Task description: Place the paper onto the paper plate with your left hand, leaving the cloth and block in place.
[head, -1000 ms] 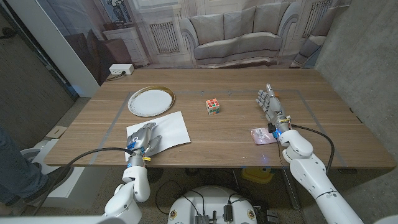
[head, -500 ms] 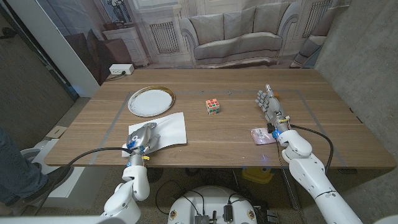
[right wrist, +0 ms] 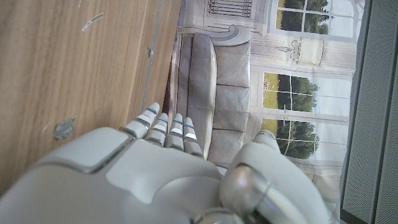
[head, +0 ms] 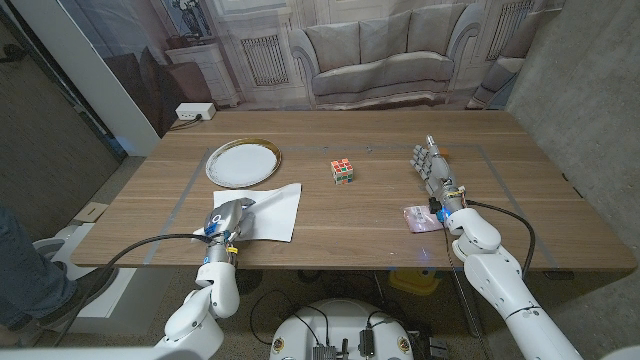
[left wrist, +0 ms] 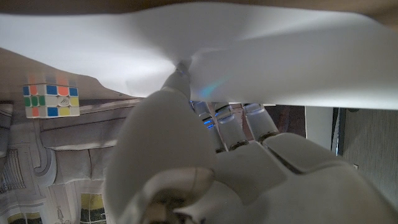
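The paper [head: 268, 211] lies near the tabletop's [head: 340, 225] front edge, its far corner close to the plate [head: 243, 162] at 11 o'clock. The left robot hand [head: 229, 216] pinches its near edge. The cube [head: 343, 171] sits well apart at 2 o'clock. The right robot hand [head: 433, 167] stands empty, fingers straight.

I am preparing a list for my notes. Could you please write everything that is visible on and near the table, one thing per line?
paper: one, white, near the table's front left, one side lifted, pinched by the left hand
paper plate: one, white with a yellowish rim, on the table beyond the paper
block: one, multicoloured cube, near the table's middle
cloth: one, small and pinkish, at the front right beside the right wrist
table: one, brown wood
person: one, a leg in dark trousers, at the left edge
left hand: grips the paper
right hand: holds nothing, fingers straight, right of the block
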{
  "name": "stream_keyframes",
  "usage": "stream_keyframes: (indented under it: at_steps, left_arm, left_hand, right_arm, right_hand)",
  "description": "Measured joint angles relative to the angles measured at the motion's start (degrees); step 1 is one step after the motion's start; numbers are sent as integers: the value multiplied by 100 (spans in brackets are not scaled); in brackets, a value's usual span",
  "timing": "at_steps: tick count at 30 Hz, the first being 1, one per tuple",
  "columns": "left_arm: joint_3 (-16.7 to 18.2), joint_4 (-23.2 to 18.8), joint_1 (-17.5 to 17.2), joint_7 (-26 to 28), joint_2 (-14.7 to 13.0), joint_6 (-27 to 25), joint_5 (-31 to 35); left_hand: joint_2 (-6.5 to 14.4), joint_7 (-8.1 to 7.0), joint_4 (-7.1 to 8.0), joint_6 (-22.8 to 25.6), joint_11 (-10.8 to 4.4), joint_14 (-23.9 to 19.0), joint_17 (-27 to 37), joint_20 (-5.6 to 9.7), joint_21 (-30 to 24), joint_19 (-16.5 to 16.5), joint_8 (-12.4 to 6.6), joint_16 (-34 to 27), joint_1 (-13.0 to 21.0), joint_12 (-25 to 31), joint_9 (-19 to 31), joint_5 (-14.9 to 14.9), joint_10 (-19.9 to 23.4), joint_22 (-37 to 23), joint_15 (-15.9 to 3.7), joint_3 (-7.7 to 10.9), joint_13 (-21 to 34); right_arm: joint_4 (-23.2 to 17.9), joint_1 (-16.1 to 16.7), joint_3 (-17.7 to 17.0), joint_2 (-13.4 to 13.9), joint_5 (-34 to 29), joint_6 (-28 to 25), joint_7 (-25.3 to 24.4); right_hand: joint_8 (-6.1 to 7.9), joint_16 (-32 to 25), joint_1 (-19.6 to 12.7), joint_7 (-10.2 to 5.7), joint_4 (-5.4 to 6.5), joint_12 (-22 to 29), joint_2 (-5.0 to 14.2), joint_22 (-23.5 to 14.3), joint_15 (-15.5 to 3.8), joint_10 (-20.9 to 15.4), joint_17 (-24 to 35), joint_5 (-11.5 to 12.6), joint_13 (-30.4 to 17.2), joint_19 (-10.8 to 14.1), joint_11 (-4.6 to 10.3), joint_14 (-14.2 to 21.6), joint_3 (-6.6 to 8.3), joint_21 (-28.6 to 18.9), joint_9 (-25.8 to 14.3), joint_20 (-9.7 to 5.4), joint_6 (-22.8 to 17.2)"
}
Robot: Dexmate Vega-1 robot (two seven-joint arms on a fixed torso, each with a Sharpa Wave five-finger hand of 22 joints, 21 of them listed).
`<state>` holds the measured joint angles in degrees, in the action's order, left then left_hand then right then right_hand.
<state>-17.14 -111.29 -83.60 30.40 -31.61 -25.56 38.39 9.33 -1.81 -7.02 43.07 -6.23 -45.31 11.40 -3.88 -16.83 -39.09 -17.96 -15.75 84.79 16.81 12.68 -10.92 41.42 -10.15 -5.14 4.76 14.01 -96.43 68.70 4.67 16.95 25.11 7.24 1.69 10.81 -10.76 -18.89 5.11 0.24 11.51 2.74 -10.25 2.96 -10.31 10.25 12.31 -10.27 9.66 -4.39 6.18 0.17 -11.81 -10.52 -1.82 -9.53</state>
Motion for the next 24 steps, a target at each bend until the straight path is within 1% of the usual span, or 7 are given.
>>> stream_keyframes:
  at_steps: [9,11,13,14,15,16,24]
  left_arm:
    - [41,-98,-9,-17,-58,36,-99]
    - [60,-135,-26,-30,-67,36,-120]
    - [75,-166,-38,-40,-72,36,-136]
    - [90,-197,-49,-46,-75,33,-143]
    - [105,-231,-59,-55,-79,23,-151]
    - [111,-246,-66,-59,-80,18,-158]
    - [181,-479,-191,-125,-87,-97,-187]
  left_hand:
    - [2,8,42,7,0,0,3,25,-1,-25,0,25,-4,0,0,0,0,1,0,42,25]
    - [38,8,48,8,0,-10,12,237,-1,-239,0,50,-41,0,0,0,0,5,-10,47,29]
    - [37,8,48,7,0,-10,6,342,-1,-547,0,51,-43,0,0,0,0,17,-10,48,51]
    - [22,8,48,8,0,-10,4,459,-1,-816,0,67,-58,0,0,0,0,17,-10,47,52]
    - [0,8,72,7,0,-10,4,685,-1,-1138,1,73,-80,0,0,0,0,17,-10,49,52]
    - [0,8,97,7,0,-11,4,773,-1,-1229,1,73,-80,0,0,0,-1,17,-10,45,52]
    - [30,39,115,39,31,-10,4,787,12,-1341,1,73,-142,0,-1,0,31,-8,-9,63,78]
  right_arm:
    - [-18,0,4,-7,-18,7,-15]
    - [-21,0,5,-8,-21,17,-16]
    - [-23,1,5,-7,-23,25,-17]
    - [-25,2,6,-8,-24,31,-17]
    - [-26,2,6,-8,-24,34,-17]
    - [-26,2,6,-8,-25,36,-17]
    - [-27,4,9,-7,-25,57,-11]
  right_hand:
    - [0,0,0,0,0,0,0,0,0,0,0,0,0,0,0,0,0,0,0,0,0]
    - [0,0,0,0,0,0,0,0,0,0,0,0,0,0,0,0,0,0,0,0,0]
    - [0,0,0,0,0,0,0,0,0,0,0,0,0,0,0,0,0,0,0,0,0]
    - [0,0,0,0,0,0,0,0,0,0,0,0,0,0,0,0,0,0,0,0,0]
    - [0,0,0,0,0,0,0,0,0,0,0,0,0,0,0,0,0,0,0,0,0]
    - [0,0,0,0,0,0,0,0,0,0,0,0,0,0,0,0,0,0,0,0,0]
    - [0,0,0,0,0,0,0,0,0,0,0,0,0,0,0,0,0,0,0,0,0]
